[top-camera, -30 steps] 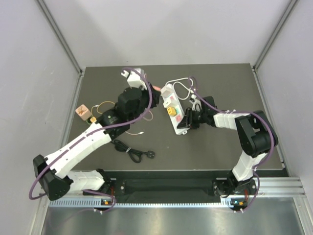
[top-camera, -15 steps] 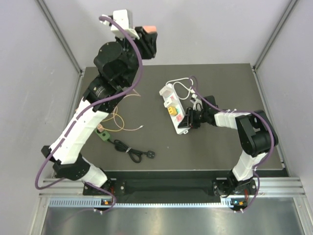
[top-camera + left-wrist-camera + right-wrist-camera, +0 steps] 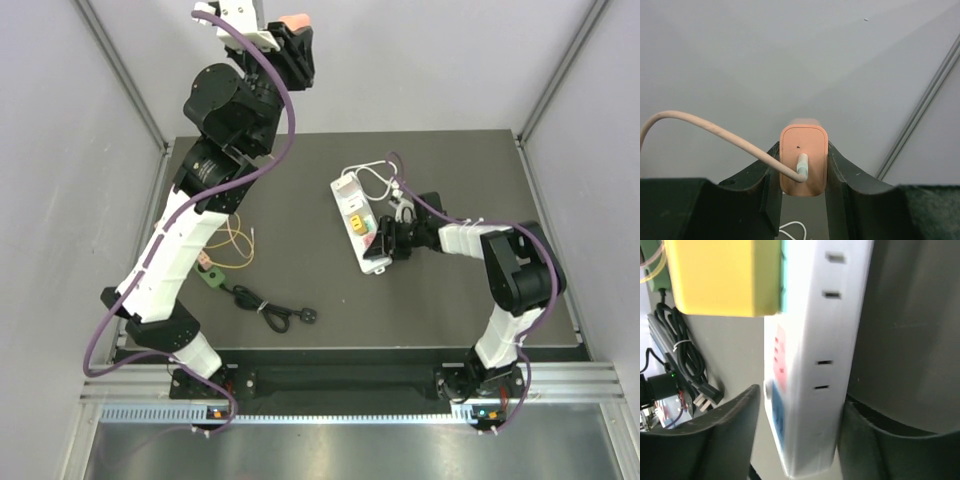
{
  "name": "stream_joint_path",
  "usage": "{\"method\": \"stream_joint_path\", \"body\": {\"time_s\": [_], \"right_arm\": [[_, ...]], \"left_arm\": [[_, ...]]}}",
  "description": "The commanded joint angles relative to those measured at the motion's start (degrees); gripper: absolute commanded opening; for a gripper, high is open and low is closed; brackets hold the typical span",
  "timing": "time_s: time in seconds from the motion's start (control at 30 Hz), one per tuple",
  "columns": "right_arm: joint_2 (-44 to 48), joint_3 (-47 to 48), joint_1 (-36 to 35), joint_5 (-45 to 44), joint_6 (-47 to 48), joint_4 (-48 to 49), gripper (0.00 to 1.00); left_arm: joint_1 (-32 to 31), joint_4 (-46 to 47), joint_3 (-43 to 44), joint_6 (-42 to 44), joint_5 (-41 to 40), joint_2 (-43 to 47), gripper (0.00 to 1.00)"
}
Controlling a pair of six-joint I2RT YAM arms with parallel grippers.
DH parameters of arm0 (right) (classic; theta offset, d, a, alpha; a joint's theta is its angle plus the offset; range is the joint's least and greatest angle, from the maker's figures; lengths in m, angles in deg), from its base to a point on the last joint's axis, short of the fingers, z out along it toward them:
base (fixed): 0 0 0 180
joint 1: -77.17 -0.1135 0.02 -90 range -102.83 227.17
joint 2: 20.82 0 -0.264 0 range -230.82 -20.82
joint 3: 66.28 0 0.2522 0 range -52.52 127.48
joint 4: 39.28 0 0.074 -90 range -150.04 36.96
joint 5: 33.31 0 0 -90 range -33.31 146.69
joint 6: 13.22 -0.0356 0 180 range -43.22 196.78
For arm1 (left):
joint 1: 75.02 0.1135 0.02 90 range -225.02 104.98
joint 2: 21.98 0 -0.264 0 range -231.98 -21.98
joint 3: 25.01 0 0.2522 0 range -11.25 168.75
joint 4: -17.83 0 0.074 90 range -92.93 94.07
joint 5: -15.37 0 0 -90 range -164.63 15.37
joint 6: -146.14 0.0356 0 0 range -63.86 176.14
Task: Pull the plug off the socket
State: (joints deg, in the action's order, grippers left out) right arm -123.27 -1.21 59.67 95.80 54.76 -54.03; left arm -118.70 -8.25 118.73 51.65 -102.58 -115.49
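The salmon-orange plug point(image 3: 293, 20) is high above the table's back edge, clear of the socket, with my left gripper point(image 3: 296, 38) shut on it. In the left wrist view the plug point(image 3: 803, 150) sits squeezed between both fingers, and its pale cable point(image 3: 715, 131) trails off to the left. The socket is a white power strip point(image 3: 352, 205) lying on the dark table. My right gripper point(image 3: 383, 246) straddles its near end, open. In the right wrist view the strip point(image 3: 807, 365) touches the right finger point(image 3: 865, 435), with a gap to the left finger point(image 3: 725, 425).
A yellow plug point(image 3: 355, 226) sits in the strip, also in the right wrist view point(image 3: 720, 277). A white cable loop point(image 3: 375, 178) lies behind the strip. A black cable with a plug point(image 3: 275, 315), a green block point(image 3: 211, 276) and thin yellow wires point(image 3: 237, 245) lie at the left front.
My left arm has pulled the orange plug off the strip and swung it high up and back. The right gripper's jaws have come apart around the strip's end.
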Motion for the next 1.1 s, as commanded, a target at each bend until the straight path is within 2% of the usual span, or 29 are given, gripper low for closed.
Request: {"method": "stream_joint_path", "body": {"time_s": [0.0,0.03,0.17,0.33,0.57,0.6,0.67,0.7,0.73,0.8,0.83,0.9,0.97,1.0,1.07], "right_arm": [[-0.6,2.0,1.1,-1.0,3.8,-1.4,0.60],[-0.6,2.1,1.8,0.4,5.2,-1.6,0.67],[1.6,2.0,4.3,4.5,9.8,-2.0,0.84],[5.8,1.0,7.7,12.1,15.7,-1.6,0.98],[14.9,1.6,7.7,18.4,26.3,-3.7,1.00],[16.0,1.3,7.4,22.9,27.5,-2.7,1.00],[19.5,0.3,4.5,26.6,31.5,0.5,1.00],[20.6,-1.7,2.9,30.1,33.7,5.5,1.00],[23.0,-2.6,-1.1,30.0,39.7,6.6,1.00],[24.1,-3.5,-6.0,25.7,45.0,8.6,1.00],[22.8,-2.9,-11.1,23.3,47.4,9.4,1.00],[19.6,1.2,-15.8,15.9,45.6,12.5,1.00],[14.3,4.3,-21.5,12.1,41.1,15.7,1.00],[13.0,6.2,-23.3,6.8,39.7,20.9,1.00],[9.8,8.9,-28.4,2.0,37.6,25.2,1.00]], "left_arm": [[1.1,4.0,-0.9,-0.7,0.6,0.1,0.00],[1.4,4.0,-1.5,-1.0,1.1,0.3,0.00],[2.3,3.6,-5.4,-3.8,3.5,1.2,0.00],[2.5,2.6,-9.0,-6.2,5.9,2.5,0.00],[2.6,2.3,-12.2,-7.9,7.8,5.4,0.00],[2.6,2.3,-12.5,-8.1,8.2,5.7,0.00],[2.6,2.2,-12.4,-8.9,8.3,6.1,0.00],[2.6,2.6,-12.2,-9.4,8.0,6.2,0.00],[2.7,2.6,-11.9,-9.9,7.7,6.3,0.00],[2.7,2.8,-11.3,-11.8,7.1,6.5,0.00],[2.8,3.0,-10.8,-12.6,6.2,6.5,0.00],[2.7,3.5,-10.4,-14.8,5.6,6.9,0.00],[2.7,4.4,-10.2,-16.7,5.3,7.6,0.00],[2.7,4.5,-9.8,-17.1,5.3,7.8,0.00],[2.7,4.1,-8.9,-18.2,5.7,8.3,0.00]]}}
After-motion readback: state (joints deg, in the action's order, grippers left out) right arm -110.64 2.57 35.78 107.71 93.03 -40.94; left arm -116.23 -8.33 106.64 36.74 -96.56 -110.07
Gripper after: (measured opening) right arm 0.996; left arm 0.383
